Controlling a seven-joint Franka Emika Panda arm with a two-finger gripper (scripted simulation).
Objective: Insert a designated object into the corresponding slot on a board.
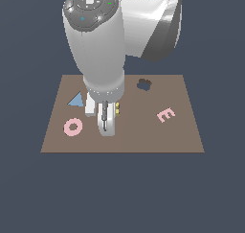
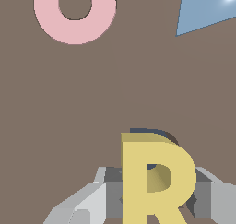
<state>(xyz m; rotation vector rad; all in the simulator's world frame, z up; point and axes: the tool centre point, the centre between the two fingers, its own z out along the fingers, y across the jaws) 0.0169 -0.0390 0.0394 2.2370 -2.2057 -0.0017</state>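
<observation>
One rigid, light yellow letter R [image 2: 156, 177] sits clamped between the gripper [image 2: 154, 197] fingers, low over the board [image 2: 69, 103]; its flat opposing sides appear the best hold.

Sim scene, not a real room: flat slate-blue void all round with no walls, floor texture or furniture, just a flat brown board [image 1: 122, 131] sitting in empty space. Everything is rendered as untextured solid colour: pink ring O [image 1: 72, 126], pink letter E [image 1: 165, 114], blue triangle [image 1: 76, 100] and a dark scallop-edged recess [image 1: 144, 85] on the board, with clean CG shading on the white Panda arm [image 1: 103, 40]. Wrist view backs it up: the yellow R [image 2: 154, 179] and ring are hard-edged flat-shaded shapes on a uniform brown surface; basically a benchmark tabletop.
</observation>
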